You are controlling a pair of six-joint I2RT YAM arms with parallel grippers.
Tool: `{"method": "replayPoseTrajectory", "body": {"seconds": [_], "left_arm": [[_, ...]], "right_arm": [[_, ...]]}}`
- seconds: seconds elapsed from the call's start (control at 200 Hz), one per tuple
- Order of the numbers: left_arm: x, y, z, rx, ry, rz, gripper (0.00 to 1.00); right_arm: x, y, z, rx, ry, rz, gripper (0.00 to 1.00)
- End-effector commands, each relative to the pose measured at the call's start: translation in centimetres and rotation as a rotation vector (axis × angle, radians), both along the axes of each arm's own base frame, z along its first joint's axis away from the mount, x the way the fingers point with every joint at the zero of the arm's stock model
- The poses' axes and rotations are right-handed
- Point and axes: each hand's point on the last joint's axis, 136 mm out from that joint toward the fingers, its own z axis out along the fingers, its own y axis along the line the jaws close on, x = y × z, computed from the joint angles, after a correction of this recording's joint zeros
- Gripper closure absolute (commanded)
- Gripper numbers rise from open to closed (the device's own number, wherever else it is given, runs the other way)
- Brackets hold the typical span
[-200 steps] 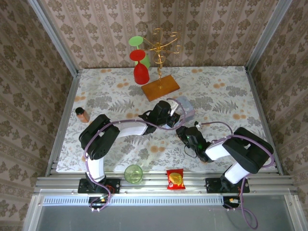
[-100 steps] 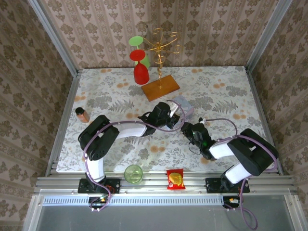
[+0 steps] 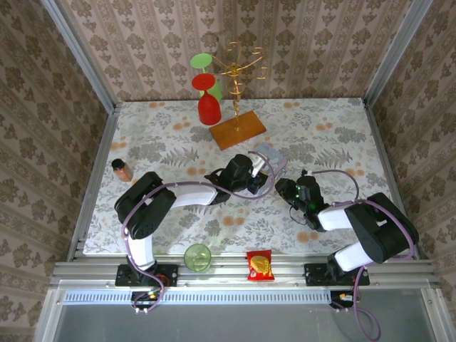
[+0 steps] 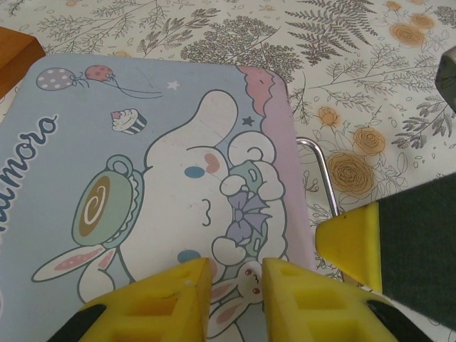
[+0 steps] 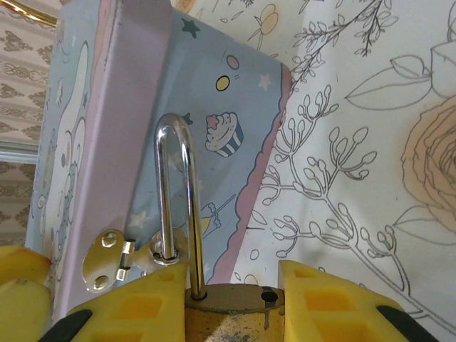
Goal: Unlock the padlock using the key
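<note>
Floral-print tablecloth [image 3: 320,135], top external view. The left gripper [image 3: 256,177] and right gripper [image 3: 286,189] stand close together, with a pastel tin box [image 3: 269,152] just beyond both sets of jaws. Well beyond them is a gold wire rack [image 3: 239,68] on a wooden base, with a red goblet [image 3: 208,108] beside it. An orange bottle [image 3: 122,169] stands far to the left of the jaws. Behind them, at the near edge, are a green cup [image 3: 197,256] and a red snack packet [image 3: 259,265].

Left wrist view. The left gripper [image 4: 235,269] has its yellow fingers narrowly apart over the tin box [image 4: 142,142] lid, and the cartoon print shows in the gap. Whether anything is pinched lower down cannot be told. To the right of these jaws the padlock [image 4: 328,182] shows its silver shackle at the lid's edge.

Right wrist view. The right gripper [image 5: 229,281] has its yellow fingers clamped on the brass body of the padlock [image 5: 231,310], one on each side. The shackle rises beyond the jaws through a silver hasp [image 5: 107,260] on the tin box [image 5: 235,107] wall.
</note>
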Motion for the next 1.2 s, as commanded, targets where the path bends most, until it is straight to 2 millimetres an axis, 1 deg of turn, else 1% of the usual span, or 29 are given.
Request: {"method": "replayPoseTrajectory", "body": {"seconds": [0.0, 0.15, 0.275, 0.375, 0.45, 0.475, 0.52, 0.565, 0.605, 0.65, 0.705, 0.745, 0.775, 0.8, 0.87, 0.925, 0.98, 1.025, 1.075, 1.115, 1.145, 1.195], "left_arm": [[-4.1, 6.1, -9.8, 0.318, 0.221, 0.009, 0.74], [-4.2, 6.2, -10.1, 0.318, 0.223, 0.010, 0.74], [-4.2, 6.0, -10.1, 0.314, 0.217, 0.008, 0.74], [-4.3, 5.9, -10.1, 0.316, 0.218, 0.005, 0.74], [-4.3, 6.0, -10.1, 0.321, 0.217, 0.006, 0.74], [-4.3, 6.1, -10.1, 0.322, 0.215, 0.008, 0.74], [-4.5, 6.2, -10.3, 0.324, 0.214, 0.008, 0.74], [-4.6, 6.3, -10.4, 0.323, 0.214, 0.010, 0.74], [-4.6, 6.4, -10.5, 0.319, 0.215, 0.009, 0.74], [-4.8, 6.3, -10.6, 0.315, 0.215, 0.009, 0.74], [-4.9, 6.4, -10.8, 0.316, 0.220, 0.010, 0.74], [-5.0, 6.3, -10.8, 0.316, 0.221, 0.008, 0.74], [-5.0, 6.3, -10.9, 0.317, 0.221, 0.007, 0.74], [-5.1, 6.2, -10.9, 0.315, 0.220, 0.005, 0.74], [-5.2, 6.2, -10.8, 0.317, 0.219, 0.001, 0.74], [-5.3, 6.1, -10.7, 0.316, 0.218, -0.003, 0.74], [-5.4, 6.0, -10.6, 0.314, 0.212, -0.005, 0.74], [-5.4, 6.0, -10.6, 0.316, 0.207, -0.007, 0.75], [-5.4, 6.0, -10.6, 0.319, 0.203, -0.009, 0.74], [-5.4, 6.0, -10.7, 0.322, 0.203, -0.008, 0.75], [-5.5, 6.1, -10.8, 0.325, 0.205, -0.007, 0.75], [-5.4, 6.3, -10.8, 0.330, 0.203, 0.000, 0.75]], "right_arm": [[2.5, -0.9, 3.0, 0.017, -0.104, -0.008, 0.81], [2.7, 0.1, 3.7, 0.092, -0.114, 0.019, 0.82], [2.4, -0.8, 3.9, 0.175, -0.116, -0.069, 0.82], [2.8, -1.7, 5.0, 0.188, -0.153, -0.117, 0.82], [3.0, -2.8, 4.5, 0.147, -0.127, -0.177, 0.83], [2.9, -3.0, 4.1, 0.150, -0.108, -0.197, 0.83], [2.8, -3.1, 3.3, 0.185, -0.082, -0.223, 0.84], [2.4, -3.2, 2.1, 0.238, -0.039, -0.267, 0.85], [2.0, -3.0, 1.2, 0.302, -0.009, -0.306, 0.86], [1.9, -2.3, 1.4, 0.357, -0.025, -0.320, 0.85], [1.3, -1.2, 0.7, 0.378, 0.011, -0.340, 0.85], [1.0, -0.7, 0.9, 0.372, -0.005, -0.348, 0.85], [0.9, -0.8, 1.2, 0.363, -0.022, -0.361, 0.85], [0.7, -1.2, 1.3, 0.360, -0.031, -0.381, 0.85], [0.8, -2.4, 2.5, 0.364, -0.086, -0.414, 0.85], [0.8, -3.4, 2.6, 0.351, -0.078, -0.440, 0.84], [1.4, -4.2, 3.3, 0.320, -0.086, -0.445, 0.84], [1.8, -4.8, 3.2, 0.313, -0.079, -0.461, 0.85], [2.6, -4.8, 3.7, 0.321, -0.104, -0.449, 0.84], [3.3, -4.2, 4.0, 0.343, -0.107, -0.415, 0.84], [3.5, -3.9, 4.0, 0.343, -0.107, -0.400, 0.85], [3.4, -3.7, 3.3, 0.328, -0.075, -0.392, 0.85]]}}
